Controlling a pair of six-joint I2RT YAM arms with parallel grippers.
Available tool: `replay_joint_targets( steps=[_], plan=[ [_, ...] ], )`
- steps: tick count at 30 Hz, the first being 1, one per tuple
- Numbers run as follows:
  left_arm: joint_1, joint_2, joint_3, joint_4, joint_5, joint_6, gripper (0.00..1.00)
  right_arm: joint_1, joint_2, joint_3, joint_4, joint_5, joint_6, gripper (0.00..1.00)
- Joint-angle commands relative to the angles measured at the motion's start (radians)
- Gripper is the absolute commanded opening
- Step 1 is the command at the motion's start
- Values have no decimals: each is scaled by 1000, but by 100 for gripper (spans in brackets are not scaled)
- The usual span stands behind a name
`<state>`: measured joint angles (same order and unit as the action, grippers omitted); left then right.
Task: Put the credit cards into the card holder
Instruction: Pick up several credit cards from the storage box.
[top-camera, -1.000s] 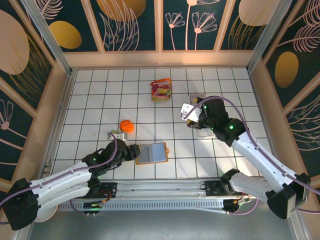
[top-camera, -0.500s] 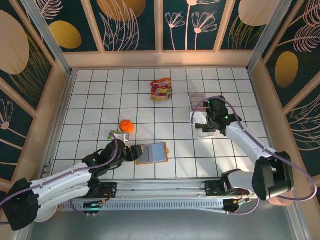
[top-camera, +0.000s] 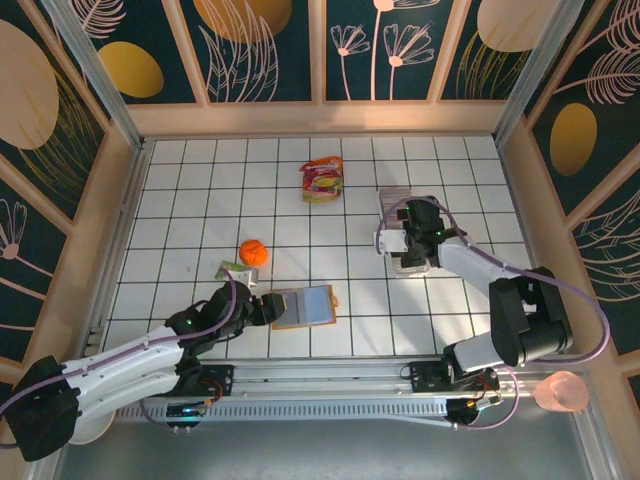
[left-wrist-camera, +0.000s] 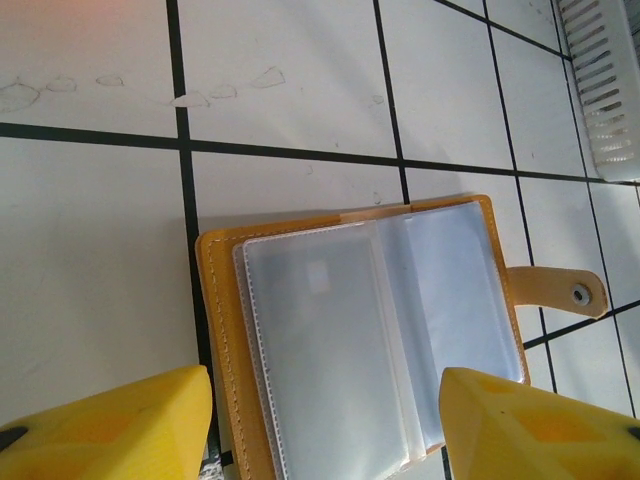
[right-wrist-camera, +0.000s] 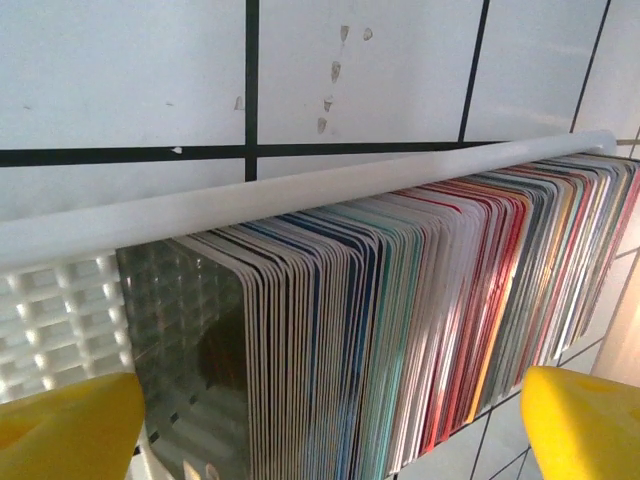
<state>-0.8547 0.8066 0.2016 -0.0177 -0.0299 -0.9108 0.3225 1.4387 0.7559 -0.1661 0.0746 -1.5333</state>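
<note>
White tiled table (top-camera: 200, 190) bears card holder (top-camera: 303, 306); dark floral walls (top-camera: 265, 55).

The holder (left-wrist-camera: 355, 335) looks like matt stitched leather with glossy clear sleeves; the cards (right-wrist-camera: 400, 320) are shiny plastic, the tray (right-wrist-camera: 300, 195) white plastic.

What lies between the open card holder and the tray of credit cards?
Only bare table tiles: the top external view shows nothing lying between the card holder and the credit cards in their tray.

Lab robot cell: grid-tile table (top-camera: 180, 210) w/ printed panel walls (top-camera: 265, 50), alu frame (top-camera: 95, 70).
</note>
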Motion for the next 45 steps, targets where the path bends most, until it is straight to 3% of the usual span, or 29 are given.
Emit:
replay_joint_targets(
  steps=[1,7,10,16,33,35,45],
  plan=[
    [-4,-8,-10,21,9,-12,61,4,27,5,50,17,-21,96],
    [-4,-7,-16,25,6,-14,61,5,33,41,28,14,-19,80],
    [-3,-1,-21,36,8,-18,61,5,17,37,30,23,-25,78],
    [-4,8,-16,38,13,-19,61,4,-25,36,2,20,-22,66],
    [-4,0,-21,39,21,-43,61,4,-61,11,-13,5,-37,43],
    [-4,-2,-22,39,21,-44,61,4,-64,12,-17,7,-36,37],
    [-4,-1,-21,42,28,-47,61,2,-68,22,-17,14,-34,33]
  ],
)
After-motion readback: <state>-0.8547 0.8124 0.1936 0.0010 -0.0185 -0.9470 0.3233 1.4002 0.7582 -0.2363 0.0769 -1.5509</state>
